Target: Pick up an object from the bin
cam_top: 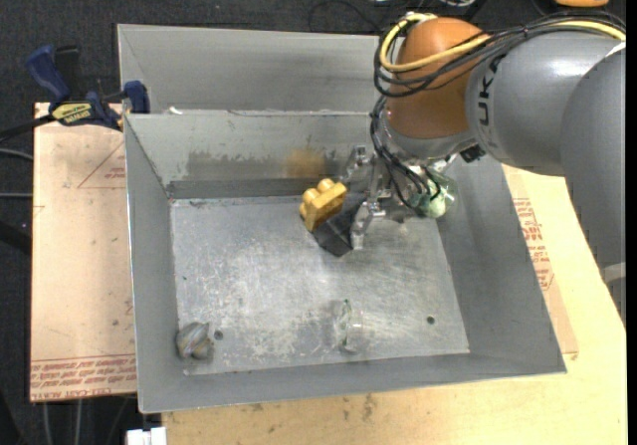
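The small yellow blocky plastic piece (323, 201) lies at twelve o'clock in the grey metal bin (249, 65), just at nine o'clock of our gripper (363, 217), which we cannot tell to be spread or pinching.

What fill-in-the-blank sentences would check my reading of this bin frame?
1. The small block just left of the gripper in this view is ____ in colour.
2. A small grey lump lies in the bin's near-____ corner as viewed.
3. The arm reaches in from the view's ____ side.
Missing words: yellow; left; right.
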